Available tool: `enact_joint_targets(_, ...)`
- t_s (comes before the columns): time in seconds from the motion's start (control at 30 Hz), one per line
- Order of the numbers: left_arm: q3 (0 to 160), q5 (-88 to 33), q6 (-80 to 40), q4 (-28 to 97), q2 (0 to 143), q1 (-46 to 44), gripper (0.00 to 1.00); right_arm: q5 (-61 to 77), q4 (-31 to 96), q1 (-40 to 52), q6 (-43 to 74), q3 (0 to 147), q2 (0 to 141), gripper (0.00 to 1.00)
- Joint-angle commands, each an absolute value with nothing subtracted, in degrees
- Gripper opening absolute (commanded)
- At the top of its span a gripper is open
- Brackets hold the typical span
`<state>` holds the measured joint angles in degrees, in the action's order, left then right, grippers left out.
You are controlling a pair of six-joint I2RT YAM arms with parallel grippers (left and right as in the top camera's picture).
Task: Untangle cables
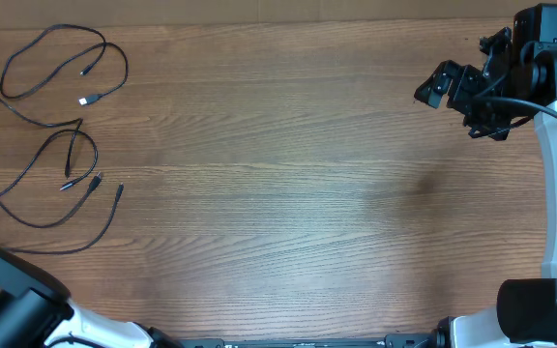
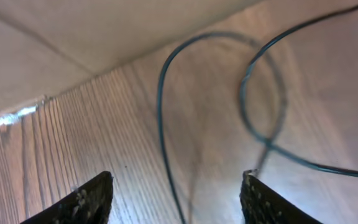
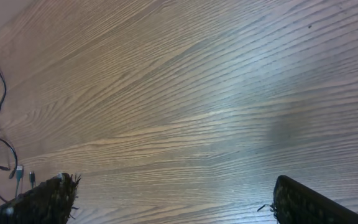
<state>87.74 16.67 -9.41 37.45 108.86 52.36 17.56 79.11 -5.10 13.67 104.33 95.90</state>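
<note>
With the left jaws parted, empty, over the cables (image 1: 87,100) at ten o'clock and the right jaws wide, closing across crossed cords could tighten the tangle.

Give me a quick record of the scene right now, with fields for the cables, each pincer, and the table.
cables: thin black cords, loosely looped and crossing, at the table's left end
left pincer: open, well above a cable loop, a cord lying below its fingers, not gripped
right pincer: open, empty, above bare wood at the right side, far from the cables
table: brown wood grain
</note>
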Motion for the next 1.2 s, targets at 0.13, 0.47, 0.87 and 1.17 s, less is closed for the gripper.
enact_joint_targets(0.13, 88.6, 15.8, -8.1, 33.9, 114.0, 53.1, 0.66, 17.2, 78.9, -4.9, 13.6, 104.2, 95.3, 1.00)
enact_joint_targets(0.47, 88.6, 16.1, -7.2, 23.8, 115.0, 53.3, 0.84, 17.2, 78.9, -4.9, 13.6, 104.2, 95.3, 1.00)
enact_joint_targets(0.87, 88.6, 16.1, 2.4, 25.5, 115.0, 53.3, 0.94, 17.2, 78.9, -4.9, 13.6, 104.2, 95.3, 1.00)
enact_joint_targets(1.17, 88.6, 16.0, 2.4, 30.6, 115.0, 53.3, 0.95, 17.2, 78.9, -4.9, 13.6, 104.2, 95.3, 1.00)
